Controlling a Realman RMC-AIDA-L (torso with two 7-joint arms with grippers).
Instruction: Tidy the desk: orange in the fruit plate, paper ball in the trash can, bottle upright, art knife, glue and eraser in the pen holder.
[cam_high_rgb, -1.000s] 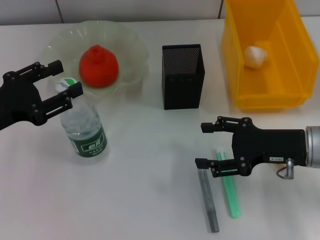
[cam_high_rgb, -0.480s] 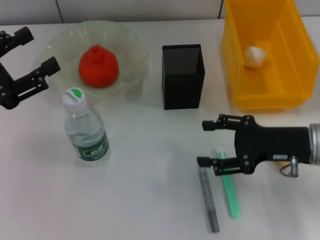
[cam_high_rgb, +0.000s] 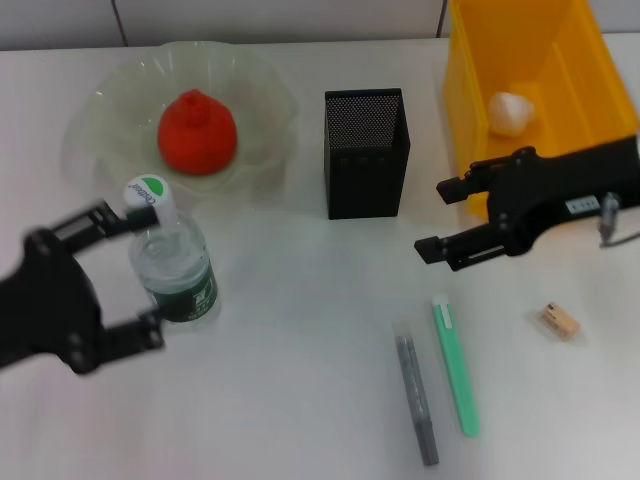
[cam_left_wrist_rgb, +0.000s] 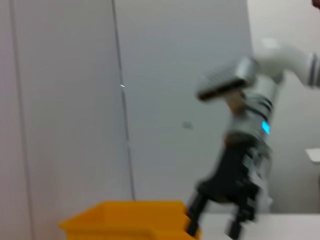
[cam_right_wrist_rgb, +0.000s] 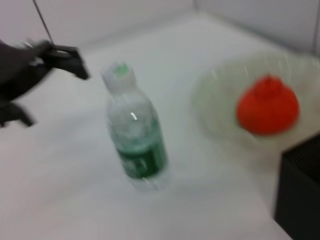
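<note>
- Head view: both arms have moved; the left claw (cam_high_rgb: 120, 275), spread, now sits beside the upright clear plastic bottle (cam_high_rgb: 172, 258), while the right claw (cam_high_rgb: 448, 217), spread, has lifted off the green art knife (cam_high_rgb: 456, 366) and grey glue stick (cam_high_rgb: 416, 398); the small tan eraser (cam_high_rgb: 559, 320) lies on the white worktop (cam_high_rgb: 300, 380).
- Left wrist view: the right claw (cam_left_wrist_rgb: 212, 231) hangs beside the yellow rectangular trash can (cam_left_wrist_rgb: 125, 220).
- Right wrist view: the red-orange round orange (cam_right_wrist_rgb: 268, 106) rests in the pale-green ruffled fruit plate (cam_right_wrist_rgb: 215, 100).

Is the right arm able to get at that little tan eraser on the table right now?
Probably yes. The eraser lies alone on bare table, apart from the sticks, and the right gripper hovers open and empty just beyond it, with nothing between them.
</note>
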